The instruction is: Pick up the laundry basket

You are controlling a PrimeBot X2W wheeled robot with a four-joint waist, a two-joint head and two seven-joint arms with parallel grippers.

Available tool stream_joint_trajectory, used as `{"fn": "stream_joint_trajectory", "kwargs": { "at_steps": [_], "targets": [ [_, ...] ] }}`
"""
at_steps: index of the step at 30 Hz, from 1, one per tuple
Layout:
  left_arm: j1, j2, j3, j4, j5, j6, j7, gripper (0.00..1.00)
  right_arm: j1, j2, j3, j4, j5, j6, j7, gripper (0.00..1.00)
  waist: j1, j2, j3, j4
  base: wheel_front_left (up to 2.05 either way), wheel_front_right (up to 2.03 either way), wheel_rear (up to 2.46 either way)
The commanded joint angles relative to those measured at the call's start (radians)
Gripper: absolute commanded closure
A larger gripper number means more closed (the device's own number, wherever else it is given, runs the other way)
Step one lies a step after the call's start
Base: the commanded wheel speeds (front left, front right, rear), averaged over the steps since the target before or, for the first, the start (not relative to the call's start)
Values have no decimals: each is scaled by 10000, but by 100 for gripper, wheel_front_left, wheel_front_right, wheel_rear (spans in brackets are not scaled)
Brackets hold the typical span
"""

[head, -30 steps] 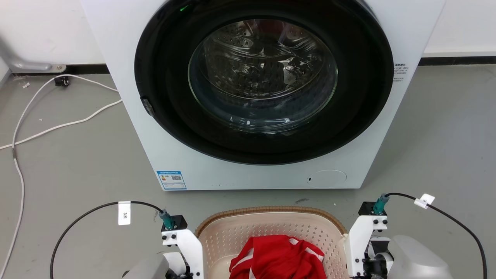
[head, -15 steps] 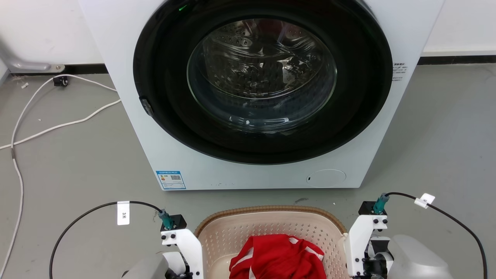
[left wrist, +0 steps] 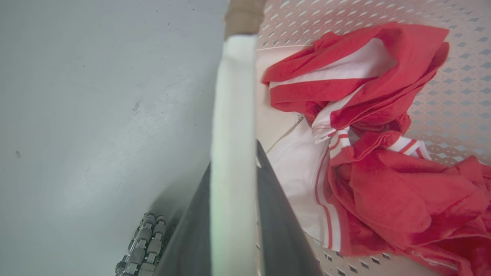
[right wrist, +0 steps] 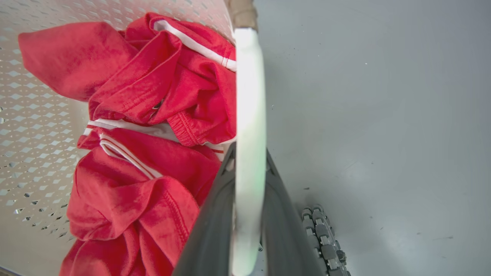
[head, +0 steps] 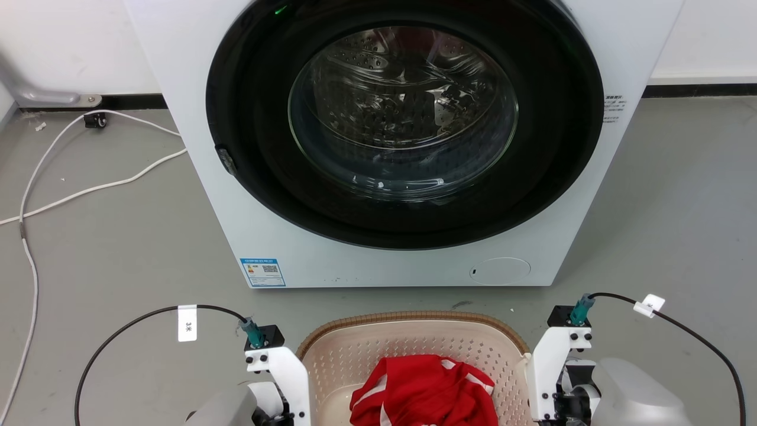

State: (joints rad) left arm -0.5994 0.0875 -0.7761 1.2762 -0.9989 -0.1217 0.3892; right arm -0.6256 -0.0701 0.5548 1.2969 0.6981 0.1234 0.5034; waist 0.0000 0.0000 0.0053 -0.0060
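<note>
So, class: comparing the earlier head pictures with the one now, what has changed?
Nothing was moved, gripped or released. Everything in the head view slid slightly upward together, so the camera shifted, not the things. Unchanged: left gripper and right gripper on the handles of the basket, red clothes inside, washing machine door shut.

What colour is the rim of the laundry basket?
Brown, woven-look. The rim shows best in the head view.

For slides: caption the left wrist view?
Left gripper shut on the white handle of the basket; red clothes inside.
</note>
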Motion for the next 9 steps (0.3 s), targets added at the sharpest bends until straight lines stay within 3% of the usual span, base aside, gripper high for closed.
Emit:
{"fn": "stream_joint_trajectory", "kwargs": {
  "at_steps": [1, 9],
  "targets": [
    [-134, -307, -44, -165, -95, -162, -23, 100, -121, 350, -32, -132, 37, 134, -36, 100, 0, 0, 4, 1, 0, 0, 0],
    [-144, -292, -115, -144, -164, -162, -79, 100, -87, 350, -90, -132, 9, 134, -56, 100, 0, 0, -5, 4, 0, 0, 0]
  ]
}}
